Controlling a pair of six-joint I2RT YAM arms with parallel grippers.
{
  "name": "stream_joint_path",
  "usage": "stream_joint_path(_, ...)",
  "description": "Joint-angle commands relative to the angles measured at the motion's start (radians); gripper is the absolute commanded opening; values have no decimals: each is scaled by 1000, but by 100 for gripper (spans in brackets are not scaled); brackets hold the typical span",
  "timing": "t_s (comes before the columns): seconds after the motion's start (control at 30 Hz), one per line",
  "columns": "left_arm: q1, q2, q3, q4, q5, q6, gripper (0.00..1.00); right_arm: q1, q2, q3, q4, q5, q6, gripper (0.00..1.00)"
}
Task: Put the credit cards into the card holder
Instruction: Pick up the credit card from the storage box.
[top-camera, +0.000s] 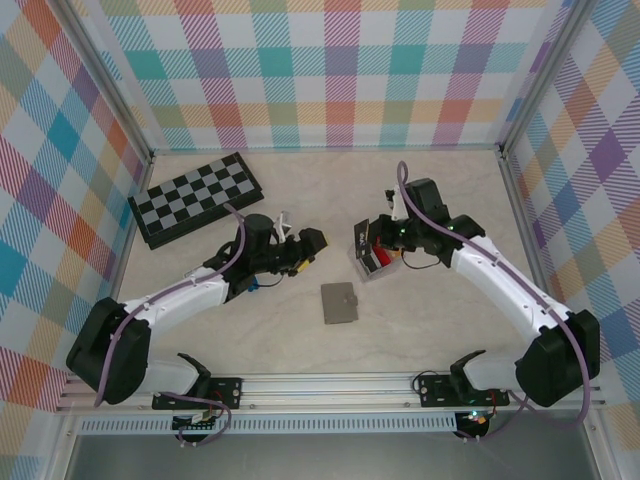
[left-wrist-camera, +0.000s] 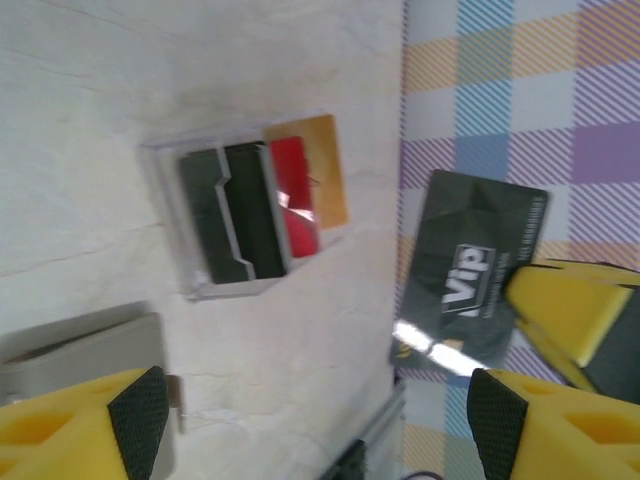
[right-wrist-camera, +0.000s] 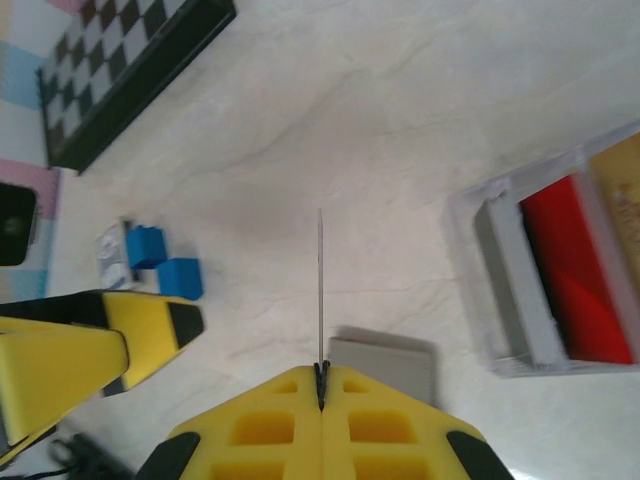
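My right gripper (right-wrist-camera: 321, 372) is shut on one of the credit cards, a thin one seen edge-on (right-wrist-camera: 320, 290). In the left wrist view it is a dark grey card (left-wrist-camera: 475, 270) held up off the table. The other credit cards, black, red (left-wrist-camera: 292, 195) and orange, lie in a clear tray (left-wrist-camera: 165, 225). The card holder (top-camera: 338, 302) lies flat and grey on the table in front of the tray, below the held card (right-wrist-camera: 385, 362). My left gripper (top-camera: 305, 245) hovers left of the tray, open and holding nothing, its black pads (left-wrist-camera: 140, 415) wide apart.
A black-and-grey chequered board (top-camera: 195, 198) lies at the back left. Small blue blocks (right-wrist-camera: 165, 262) sit under the left arm. The two grippers are close together over the table's middle. Patterned walls close in three sides.
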Motion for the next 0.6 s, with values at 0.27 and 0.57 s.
stream_joint_path(0.27, 10, 108, 116, 232, 199, -46, 61, -50, -37, -82, 313, -371, 226, 3)
stream_joint_path(0.57, 12, 80, 123, 263, 215, -55, 23, -77, 14, -93, 378, -487, 255, 7)
